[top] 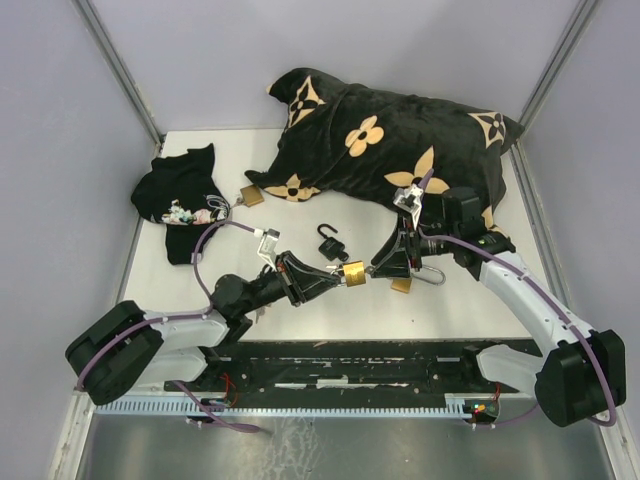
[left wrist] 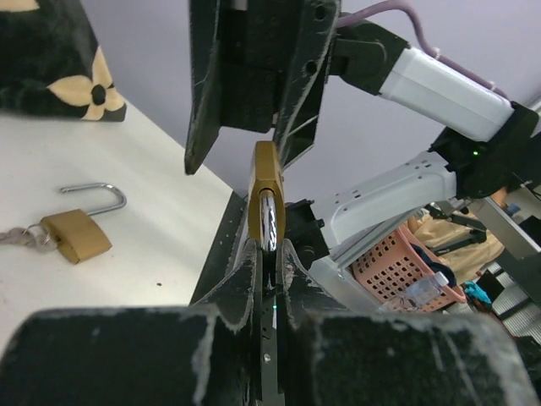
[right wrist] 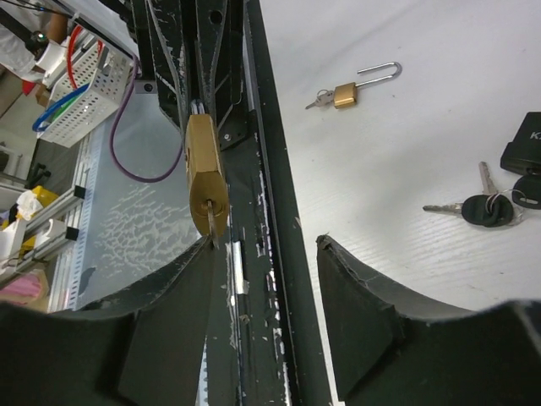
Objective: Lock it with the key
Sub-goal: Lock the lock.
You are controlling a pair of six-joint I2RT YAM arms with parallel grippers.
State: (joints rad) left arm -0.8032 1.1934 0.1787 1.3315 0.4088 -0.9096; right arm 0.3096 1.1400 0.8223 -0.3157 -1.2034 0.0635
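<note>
Where the two arms meet, over the near-centre part of the white counter (top: 450,310), the small brass padlock w/ steel shackle (top: 353,273) is held up off the surface.

L wrist view: the left pincer (left wrist: 269,254) is closed tight on the shackle. The padlock's body (left wrist: 265,190) points away from it, toward the other arm.

R wrist view: the keyhole end of the padlock (right wrist: 204,165) faces the camera, w/ a thin silver key (right wrist: 210,224) sticking out of it. The right pincer (right wrist: 266,249) has its jaws wide apart and clamps nothing. One finger (right wrist: 182,279) is just beside the key tip, contact not clear. The other finger stands well off to the side.

Top view: left pincer (top: 335,275) and right pincer (top: 385,262) face each other, w/ the padlock between them.

Surroundings:
- A second brass padlock w/ open shackle and keys attached (top: 403,285) lies on the counter just beside the right pincer.
- A black padlock, shackle open (top: 330,243), lies just beyond the held one. A bunch of black-headed keys (right wrist: 482,207) lies near it.
- A third brass padlock (top: 250,196) lies at the edge of the big black cushion w/ tan flower motifs (top: 400,140), at the far side.
- A crumpled black cloth (top: 175,200) lies at far left.
</note>
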